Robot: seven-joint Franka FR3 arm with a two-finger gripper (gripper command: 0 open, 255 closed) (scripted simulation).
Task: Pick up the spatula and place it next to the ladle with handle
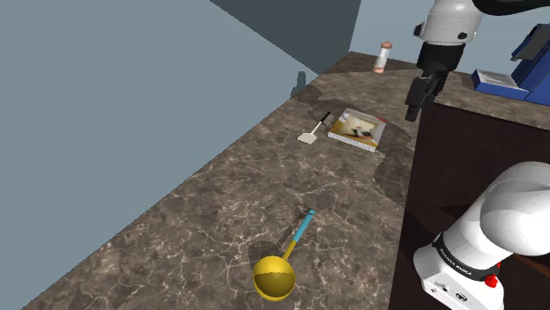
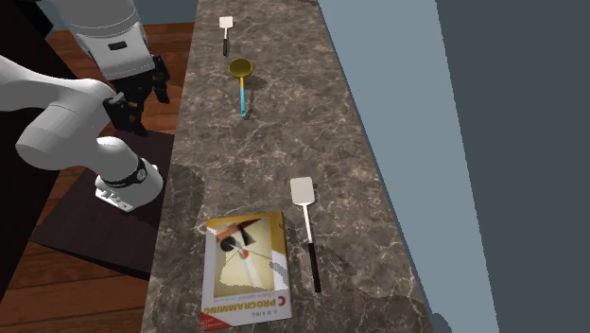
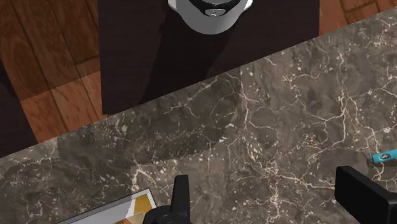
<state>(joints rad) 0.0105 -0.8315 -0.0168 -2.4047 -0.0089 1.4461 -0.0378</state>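
The dark marbled counter [image 1: 220,202] carries two spatulas, one ladle, one book and one small bottle. One spatula [image 1: 315,129] [image 2: 304,227], white-bladed with a black handle, lies flat just beside the book [image 1: 358,129] [image 2: 246,270], on the shoulder view's left of it, with a narrow gap between them. The ladle [image 1: 282,264] [image 2: 240,80], a yellow bowl on a blue handle, lies well apart from that spatula, nearer in the shoulder view. In the second exterior view a second spatula [image 2: 225,33] rests beyond the ladle, near the far end of the counter. The small bottle [image 1: 382,56] stands upright at the counter's far end in the shoulder view. The gripper [image 1: 412,110] [image 2: 137,99] [image 3: 273,200] hangs above the counter's edge by the book, its jaws wide apart and holding nothing, and the wrist view has the book's corner by one finger and the tip of the ladle's blue handle by the other.
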